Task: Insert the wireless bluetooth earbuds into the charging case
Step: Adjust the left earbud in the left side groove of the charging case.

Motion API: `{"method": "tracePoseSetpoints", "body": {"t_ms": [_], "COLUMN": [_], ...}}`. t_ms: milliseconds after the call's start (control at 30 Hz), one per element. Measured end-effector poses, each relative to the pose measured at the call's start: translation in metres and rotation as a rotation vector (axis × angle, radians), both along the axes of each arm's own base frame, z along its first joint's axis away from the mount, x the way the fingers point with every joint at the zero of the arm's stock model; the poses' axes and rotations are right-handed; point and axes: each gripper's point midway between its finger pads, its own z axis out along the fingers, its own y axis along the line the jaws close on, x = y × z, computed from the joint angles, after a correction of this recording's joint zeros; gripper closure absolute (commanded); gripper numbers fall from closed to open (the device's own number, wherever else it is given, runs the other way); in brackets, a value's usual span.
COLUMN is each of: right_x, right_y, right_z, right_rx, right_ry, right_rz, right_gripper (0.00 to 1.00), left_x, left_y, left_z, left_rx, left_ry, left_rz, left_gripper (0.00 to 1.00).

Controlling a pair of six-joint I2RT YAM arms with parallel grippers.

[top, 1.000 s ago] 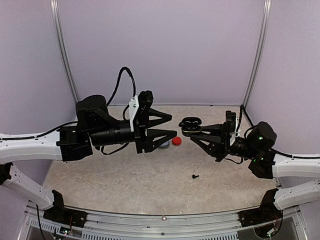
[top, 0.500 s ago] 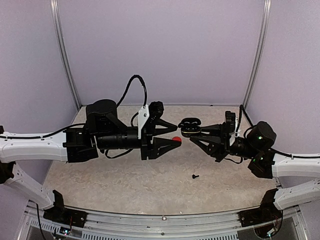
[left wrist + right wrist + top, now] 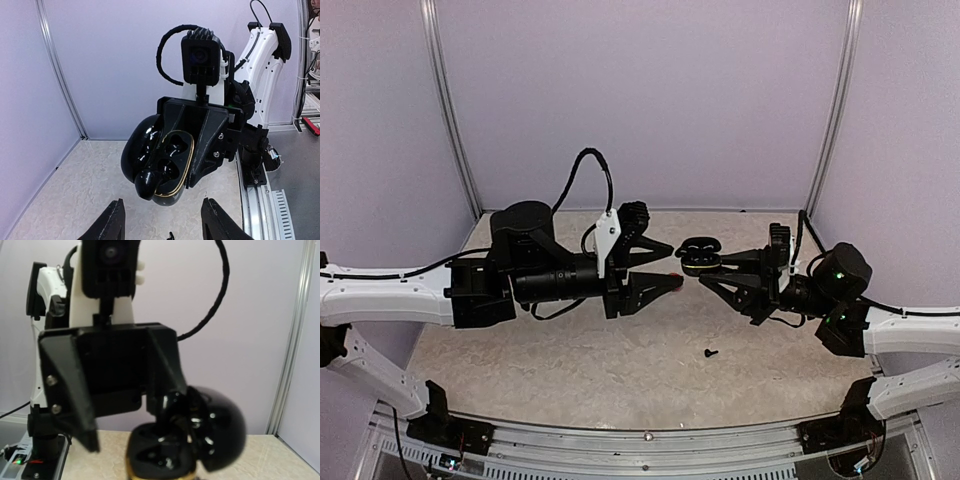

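The right end effector [image 3: 706,266] clamps the glossy black clamshell charging case [image 3: 160,165] open toward the left end effector [image 3: 164,222], its fingers apart, seemingly for loading, while one tiny black stemmed earbud [image 3: 711,352] lies on the surface [image 3: 570,350]

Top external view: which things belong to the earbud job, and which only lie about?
Job: black charging case, open, lifted off the table; black earbud, on the table.
Lying about: red round thing, mostly hidden.
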Motion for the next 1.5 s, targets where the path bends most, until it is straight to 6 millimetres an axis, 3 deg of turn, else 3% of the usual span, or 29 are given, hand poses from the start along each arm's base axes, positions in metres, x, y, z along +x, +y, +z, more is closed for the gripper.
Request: {"method": "tracePoseSetpoints", "body": {"t_ms": [367,833,1500], "right_x": [0.000,0.000,0.003], "right_y": [0.000,0.000,0.000], "right_z": [0.000,0.000,0.003], "right_rx": [0.000,-0.001,0.014], "right_ry": [0.000,0.000,0.001], "right_rz": [0.002,0.004,-0.026], "right_gripper": [1.00,1.00,1.00], "left_x": [0.001,-0.008,-0.007], "left_y": [0.009,-0.001,-0.003], "left_z": [0.022,0.009,0.015], "left_rx": [-0.058,-0.023,-0.019], "left_ry": [-0.029,-0.023,-0.062], "left_rz": [0.010,-0.049,-0.026], "left_gripper": [0.51,0.53,0.60]}}
